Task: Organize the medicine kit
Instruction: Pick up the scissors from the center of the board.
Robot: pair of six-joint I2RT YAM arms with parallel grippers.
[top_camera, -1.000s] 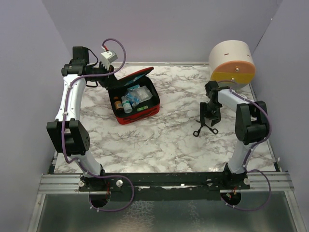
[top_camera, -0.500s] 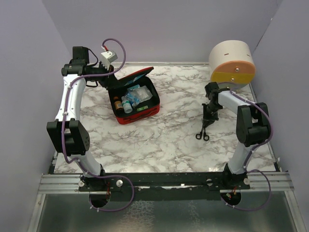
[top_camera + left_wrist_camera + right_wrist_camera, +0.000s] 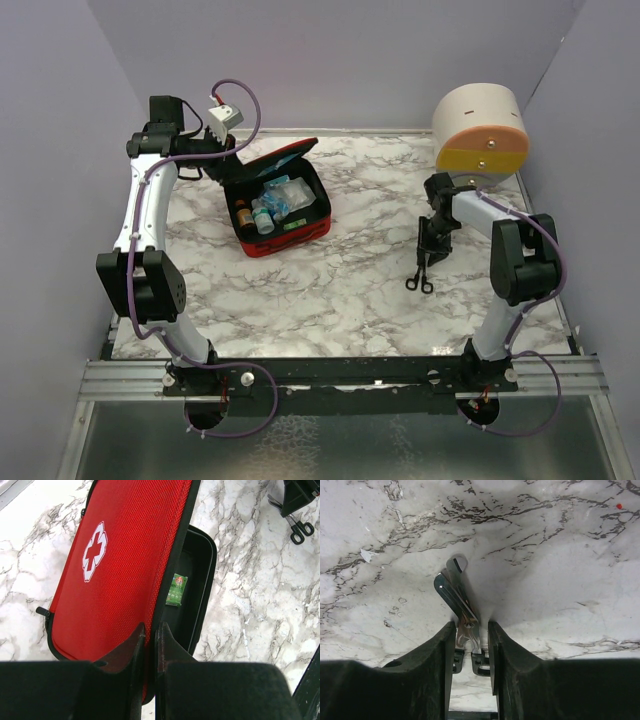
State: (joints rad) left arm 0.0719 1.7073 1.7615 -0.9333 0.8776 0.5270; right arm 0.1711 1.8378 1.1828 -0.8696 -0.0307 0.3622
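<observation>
Evidently the scissors' release is in hand. At the medicine kit's (image 3: 290, 238) back-left edge, the left gripper (image 3: 150, 630) pinches the raised lid (image 3: 125, 565), holding the kit open over its bottles (image 3: 262, 215). Well right of the kit, the right gripper (image 3: 471, 625) straddles the scissors (image 3: 460, 600), fingers close alongside. Whether they bite, I cannot tell. Next probably comes a wider opening and a rise of the right gripper, leaving the scissors on the table.

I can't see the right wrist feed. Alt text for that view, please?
Metal scissors sit between the two black fingers of the right gripper, blades nearly closed and pointing away, over the marble table. Whether the fingers are actually gripping them is unclear.
</observation>
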